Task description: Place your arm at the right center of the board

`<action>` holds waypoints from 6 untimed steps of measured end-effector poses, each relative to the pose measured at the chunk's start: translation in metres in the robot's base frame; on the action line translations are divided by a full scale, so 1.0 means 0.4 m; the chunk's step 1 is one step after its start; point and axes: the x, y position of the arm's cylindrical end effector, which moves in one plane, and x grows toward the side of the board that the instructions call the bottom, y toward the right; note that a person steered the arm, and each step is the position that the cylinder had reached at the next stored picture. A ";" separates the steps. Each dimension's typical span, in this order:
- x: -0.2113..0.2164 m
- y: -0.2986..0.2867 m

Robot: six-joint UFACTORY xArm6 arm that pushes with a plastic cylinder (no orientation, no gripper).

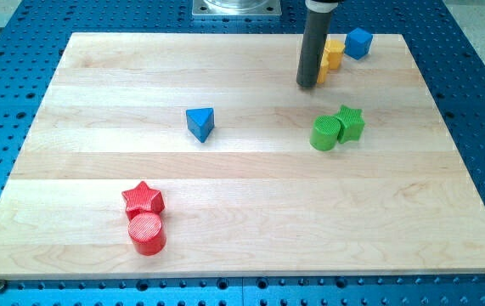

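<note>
i carry no jaws at all, only a straight dark rod, so there is nothing to spread or pinch. my tip (pixel 307 84) rests on the table (pixel 250 221) near the view's top, right of middle, just beside the yellow block (pixel 333 54), whose shape i cannot make out behind the rod. the blue cube (pixel 358 42) sits beyond it toward the top right corner.

the spot i want, the right centre of the board, is bare wood at the view's right edge, about mid-height. the green cylinder (pixel 324 133) and green star (pixel 351 123), touching each other, lie below my tip and left of that spot.

to do this well, i judge i should slide first toward the view's right, passing below the yellow block, then ease down, staying right of the green pair. the blue triangular block (pixel 200 123), red star (pixel 143 199) and red cylinder (pixel 147 234) lie well apart from this path.
</note>
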 end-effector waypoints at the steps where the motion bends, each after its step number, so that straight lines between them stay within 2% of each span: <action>1: -0.004 -0.018; 6: 0.019 -0.013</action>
